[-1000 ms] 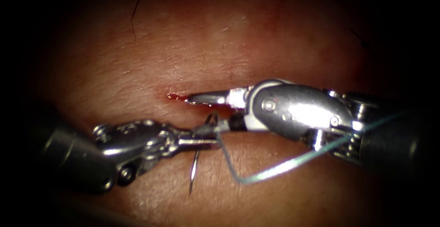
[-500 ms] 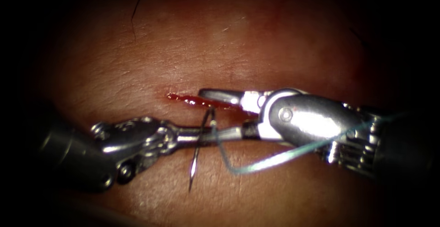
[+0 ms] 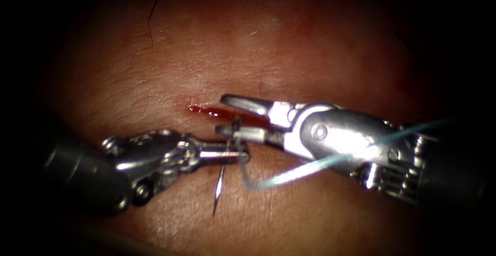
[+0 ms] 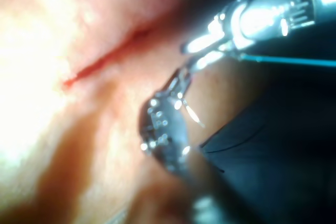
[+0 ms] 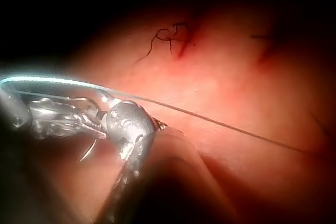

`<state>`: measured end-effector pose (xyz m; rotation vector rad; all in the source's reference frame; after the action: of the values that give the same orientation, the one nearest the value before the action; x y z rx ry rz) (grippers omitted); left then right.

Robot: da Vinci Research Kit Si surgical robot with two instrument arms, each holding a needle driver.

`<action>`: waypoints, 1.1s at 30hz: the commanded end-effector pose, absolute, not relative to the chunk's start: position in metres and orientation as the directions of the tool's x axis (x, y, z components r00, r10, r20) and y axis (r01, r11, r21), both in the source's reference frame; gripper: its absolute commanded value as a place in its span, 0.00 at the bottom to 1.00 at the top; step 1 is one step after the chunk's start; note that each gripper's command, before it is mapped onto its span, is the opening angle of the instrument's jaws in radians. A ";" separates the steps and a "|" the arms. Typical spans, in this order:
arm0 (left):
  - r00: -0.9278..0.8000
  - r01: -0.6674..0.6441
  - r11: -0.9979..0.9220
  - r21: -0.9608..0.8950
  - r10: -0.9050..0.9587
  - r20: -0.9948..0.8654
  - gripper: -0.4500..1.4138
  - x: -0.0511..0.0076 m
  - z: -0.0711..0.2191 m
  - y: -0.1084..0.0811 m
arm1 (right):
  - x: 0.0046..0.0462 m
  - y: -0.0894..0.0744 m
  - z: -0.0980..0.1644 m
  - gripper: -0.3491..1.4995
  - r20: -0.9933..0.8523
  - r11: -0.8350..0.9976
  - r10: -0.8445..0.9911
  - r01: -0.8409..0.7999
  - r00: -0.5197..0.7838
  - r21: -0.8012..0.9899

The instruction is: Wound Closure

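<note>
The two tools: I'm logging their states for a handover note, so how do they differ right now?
The left tool is shut on the needle near mid-curve; the right tool is open and holds nothing. The left tool enters from the endoscope view's left, the right tool from its right. Both meet beside the cut, and the needle is out of the tissue.

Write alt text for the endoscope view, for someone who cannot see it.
The left arm's metal gripper holds a curved steel needle mid-curve, its point hanging free below the red cut in pinkish tissue. The right arm's metal gripper gapes open beside it, pale blue-green thread looping beneath.
</note>
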<state>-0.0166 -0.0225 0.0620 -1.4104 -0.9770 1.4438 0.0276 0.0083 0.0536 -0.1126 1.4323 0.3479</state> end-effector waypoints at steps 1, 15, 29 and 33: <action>0.018 -0.060 -0.313 -0.948 0.949 -0.315 0.03 -0.0167 0.063 -0.023 | 0.0287 0.008 0.054 0.00 -0.979 0.942 0.179 -0.304 0.095 0.143; 0.022 -0.067 -0.323 -0.944 0.945 -0.325 0.20 -0.0169 0.063 -0.023 | 0.0283 0.007 0.054 0.00 -0.973 0.946 0.195 -0.287 0.121 0.154; -0.015 -0.225 -0.581 -0.782 0.805 -0.593 0.93 -0.0119 0.062 -0.023 | 0.0267 0.010 0.055 0.00 -0.981 0.966 -0.075 -0.230 0.180 -0.116; -0.017 -0.284 -0.582 -0.762 0.797 -0.603 0.92 -0.0103 0.063 -0.024 | 0.0277 0.010 0.056 0.00 -0.965 0.952 -0.193 -0.206 0.175 -0.228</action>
<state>-0.0103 -0.0229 0.0630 -1.4598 -0.5503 1.7160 0.0270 0.0103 0.0555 -0.3418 1.4032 0.0055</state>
